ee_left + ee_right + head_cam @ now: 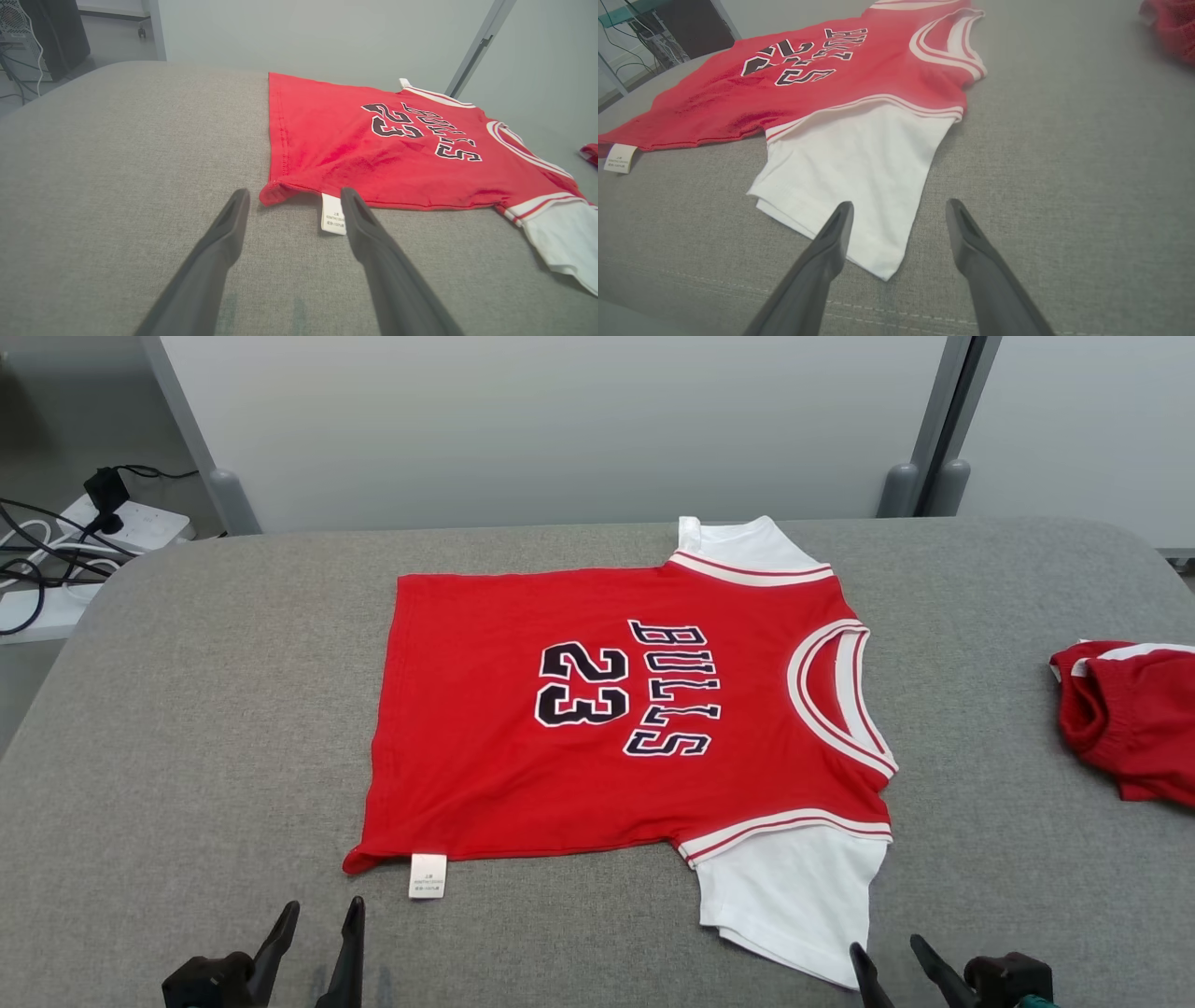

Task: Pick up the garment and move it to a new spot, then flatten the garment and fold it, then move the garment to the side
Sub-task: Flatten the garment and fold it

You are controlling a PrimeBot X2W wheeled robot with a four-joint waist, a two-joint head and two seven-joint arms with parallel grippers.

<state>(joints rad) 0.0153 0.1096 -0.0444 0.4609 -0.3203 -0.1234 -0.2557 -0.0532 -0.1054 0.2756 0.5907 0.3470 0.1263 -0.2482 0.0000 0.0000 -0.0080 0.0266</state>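
Jersey [597, 709] lying flat at the centre of the table [187, 709], hem toward 9 o'clock, collar toward 3. Red body, white sleeves, black "BULLS 23". I judge it light, limp and easily rucked, so I would pinch the near hem corner [359, 859] and the near sleeve [794, 896]. Left hand [324, 903] at its 7 o'clock and right hand [885, 945] at 5, both released and empty.

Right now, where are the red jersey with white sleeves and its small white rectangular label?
red jersey with white sleeves [485, 775]: head view, plain red front.
small white rectangular label [428, 875]: head view, label's middle.
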